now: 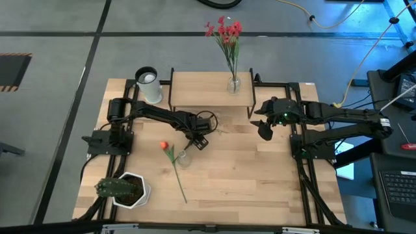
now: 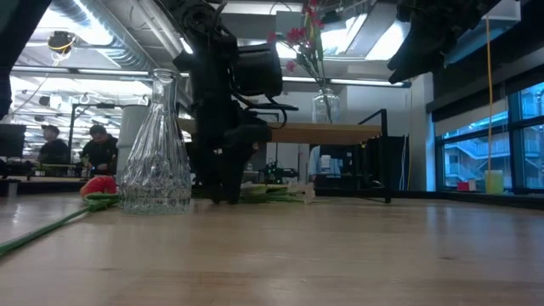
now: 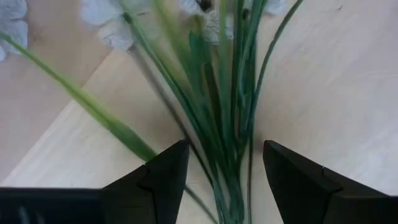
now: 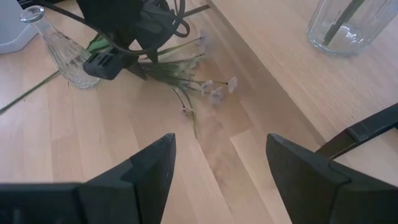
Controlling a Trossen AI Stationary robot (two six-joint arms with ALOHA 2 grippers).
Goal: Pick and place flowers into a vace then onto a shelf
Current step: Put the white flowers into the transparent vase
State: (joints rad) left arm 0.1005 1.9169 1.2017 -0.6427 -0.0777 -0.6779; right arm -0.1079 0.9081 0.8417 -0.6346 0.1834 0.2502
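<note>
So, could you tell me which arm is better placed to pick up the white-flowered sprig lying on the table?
Left. The left gripper is open, down at the white-flowered sprig, its fingers on either side of the green stems. The right gripper is open too, but hangs raised near the shelf, well away from the sprig.

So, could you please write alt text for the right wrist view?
The left gripper is lowered onto a white-flowered sprig lying on the table, beside an empty glass vase. The right gripper is open in the foreground.
</note>
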